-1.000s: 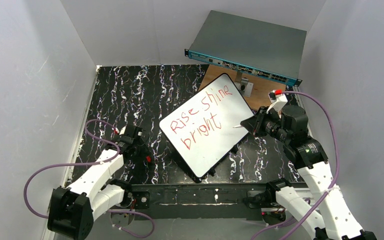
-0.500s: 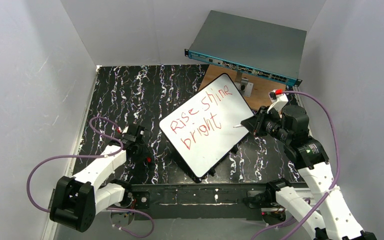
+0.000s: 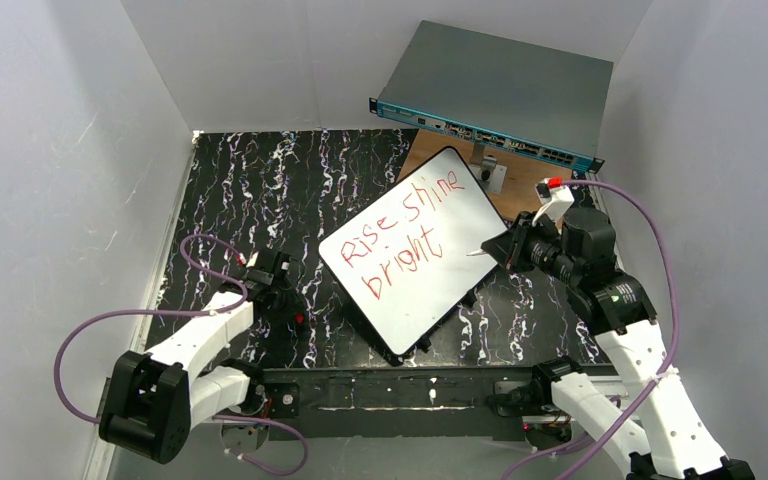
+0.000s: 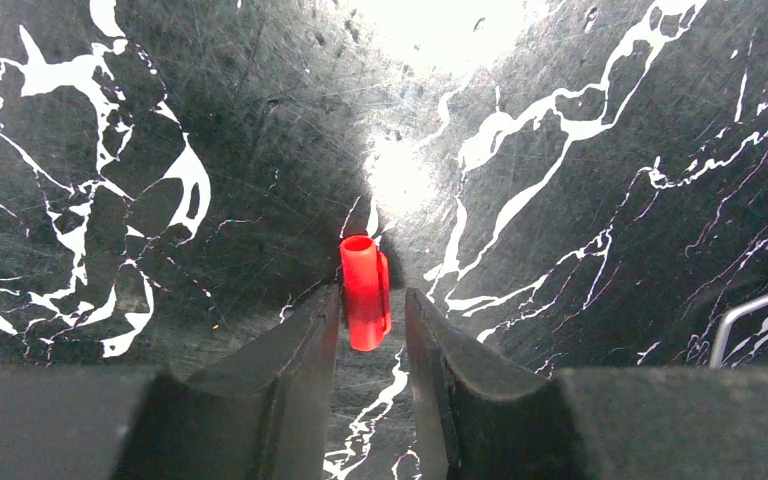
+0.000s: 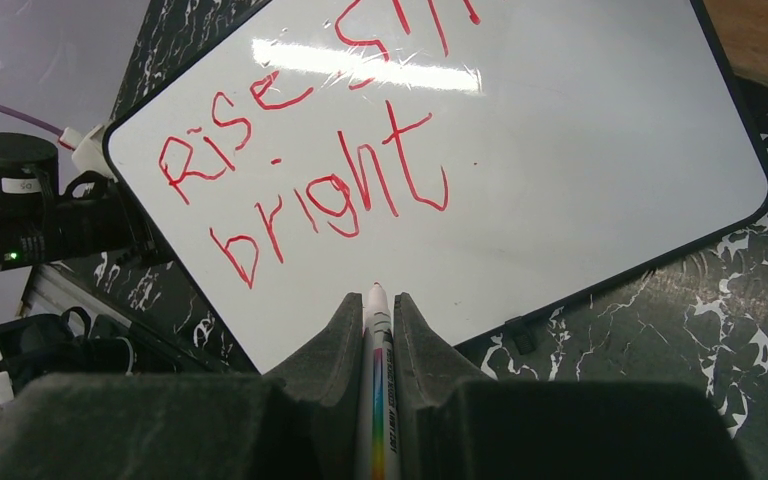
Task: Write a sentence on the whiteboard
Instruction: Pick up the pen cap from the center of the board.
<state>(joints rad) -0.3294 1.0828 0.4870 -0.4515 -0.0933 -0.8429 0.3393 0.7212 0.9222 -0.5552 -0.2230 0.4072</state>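
Observation:
The whiteboard [image 3: 465, 270] lies tilted on the black marbled table, right of centre, and shows again in the right wrist view [image 5: 600, 150]. The sentence [image 3: 400, 240] in red marker reads "Rise shine" over "bright" [image 5: 330, 180]. My right gripper [image 3: 505, 250] [image 5: 376, 300] is shut on a white marker [image 5: 376, 345], whose tip hovers just over the board's right edge, below "bright". My left gripper [image 3: 295, 315] [image 4: 372, 293] stands low over the table left of the board. Its jaws are narrowly open around a red marker cap [image 4: 364, 290], which touches the left finger, with a gap at the right one.
A grey metal box with a teal front [image 3: 500, 90] stands at the back right. In front of it lies a brown wooden panel [image 3: 525, 185] carrying a small metal bracket [image 3: 488, 170]. White walls close in the table on three sides. A bent metal wire [image 4: 745, 315] lies right of the cap.
My left arm has moved slightly down and its jaws have narrowed around the red cap. The right gripper, marker and board have not moved.

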